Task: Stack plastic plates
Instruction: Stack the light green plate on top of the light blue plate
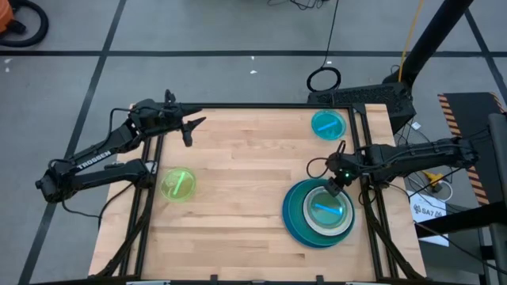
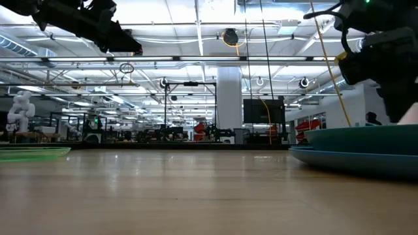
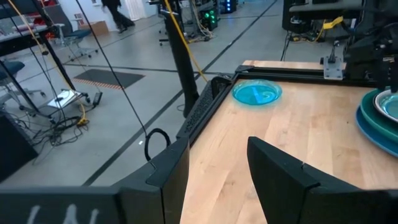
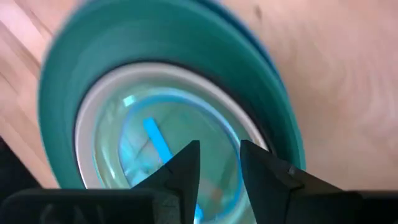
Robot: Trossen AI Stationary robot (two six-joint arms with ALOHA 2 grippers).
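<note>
High view: right end effector (image 1: 336,188) released above plate stack (image 1: 295,223); left end effector (image 1: 192,131) released, idle.

floor (image 1: 222,32): grey, dark lines | ceiling lights (image 2: 196,46): bright rows | column (image 2: 229,104): white | table (image 1: 238,190): light wood

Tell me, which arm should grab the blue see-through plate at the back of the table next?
Probably the right. The right gripper hovers over the stack, on the same side as the cyan plate. The left gripper is across the table, nearer the green plate, which it could take instead.
</note>
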